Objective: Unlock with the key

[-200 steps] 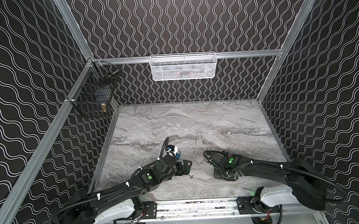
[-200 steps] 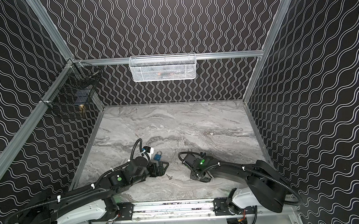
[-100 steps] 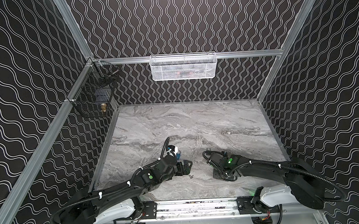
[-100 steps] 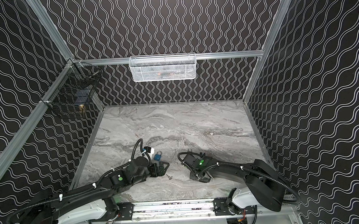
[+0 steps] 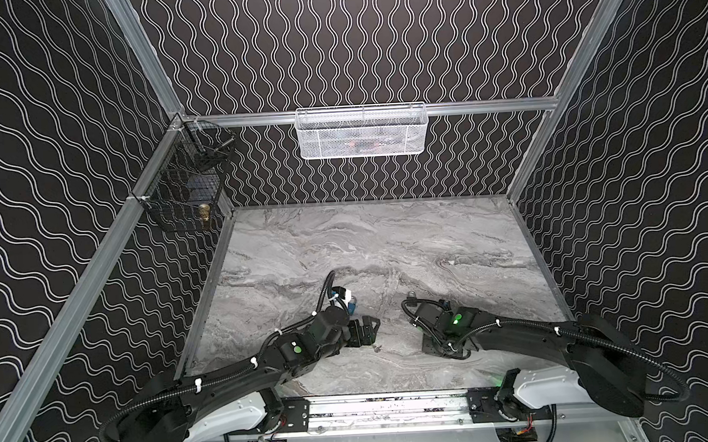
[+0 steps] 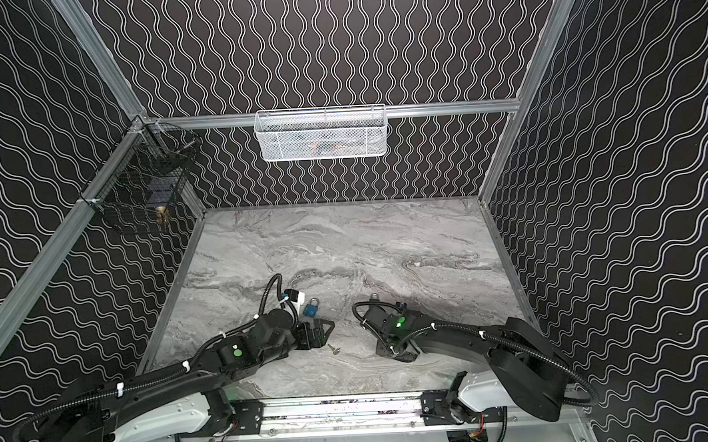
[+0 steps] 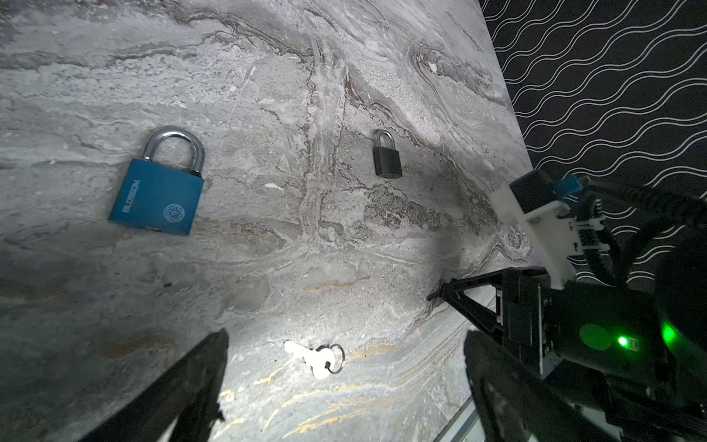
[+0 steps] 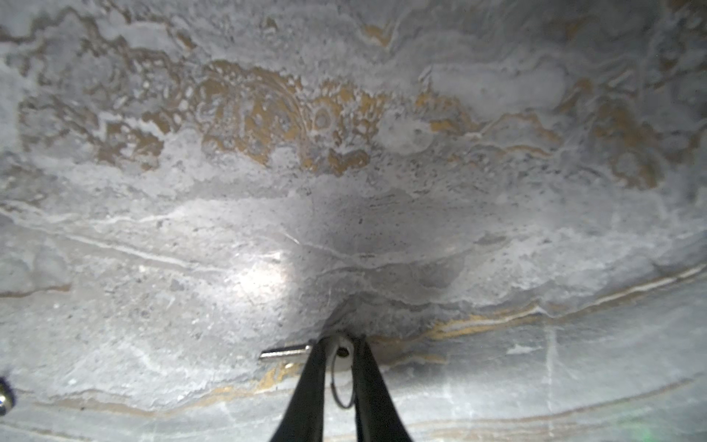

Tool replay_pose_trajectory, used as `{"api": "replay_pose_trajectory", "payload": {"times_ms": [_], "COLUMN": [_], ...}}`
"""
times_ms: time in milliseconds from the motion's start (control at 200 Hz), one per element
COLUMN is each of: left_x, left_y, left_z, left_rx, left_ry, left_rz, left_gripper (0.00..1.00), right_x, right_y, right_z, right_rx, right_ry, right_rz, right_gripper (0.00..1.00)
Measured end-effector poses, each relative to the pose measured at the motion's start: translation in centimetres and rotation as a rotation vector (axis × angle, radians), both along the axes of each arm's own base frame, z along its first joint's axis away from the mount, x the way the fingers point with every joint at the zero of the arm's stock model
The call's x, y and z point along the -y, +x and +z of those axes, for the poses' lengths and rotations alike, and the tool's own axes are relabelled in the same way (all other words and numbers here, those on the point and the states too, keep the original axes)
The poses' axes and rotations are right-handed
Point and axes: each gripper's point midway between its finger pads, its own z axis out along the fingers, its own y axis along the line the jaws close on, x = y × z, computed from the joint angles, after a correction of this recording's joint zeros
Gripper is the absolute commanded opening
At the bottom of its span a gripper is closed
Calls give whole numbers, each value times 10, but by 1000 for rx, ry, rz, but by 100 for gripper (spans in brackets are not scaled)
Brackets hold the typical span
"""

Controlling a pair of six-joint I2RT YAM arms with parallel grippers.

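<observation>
1. Right end effector sits low on the desk, clenched. Its two dark fingers pinch the head of the key, and the blade pokes out sideways along the stone.
2. Left end effector hangs released, fingers spread wide, above a second key that lies loose on the desk.
3. Blue padlock lies flat near the left arm. The smaller black padlock lies nearer the right wrist. Both shackles look shut.
4. From where I stand, the pinched key needs a firm, square hold on its head before any lift, or the thin blade may swivel between the fingers. I cannot tell which padlock it fits.
5. Set against the earlier top views, both arms, both padlocks and the second key sit where they were. Any closing of the right fingers is too small to see from there.
</observation>
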Motion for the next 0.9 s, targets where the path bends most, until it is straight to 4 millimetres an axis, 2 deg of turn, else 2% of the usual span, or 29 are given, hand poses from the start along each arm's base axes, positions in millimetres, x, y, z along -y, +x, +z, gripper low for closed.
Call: {"api": "replay_pose_trajectory", "payload": {"times_ms": [210, 400, 500, 626, 746, 896], "left_x": [2, -4, -6, -8, -10, -8], "left_y": [0, -4, -5, -6, -6, -2], "left_z": [6, 10, 19, 32, 41, 45], "left_rx": [5, -1, 3, 7, 10, 17], "left_ry": [-30, -81, -122, -165, -203, -204], "left_rz": [2, 23, 38, 55, 73, 83], "left_gripper": [99, 99, 99, 99, 97, 88], "right_x": [-3, -12, -23, -42, -61, -83], "right_y": [1, 0, -1, 4, 10, 20], "right_z": [1, 1, 5, 19, 41, 74], "right_rx": [-2, -14, -23, 5, 43, 110], "right_ry": [-4, 37, 90, 196, 308, 441], "right_rz": [25, 48, 65, 74, 78, 93], "right_gripper": [1, 0, 0, 0, 0, 0]}}
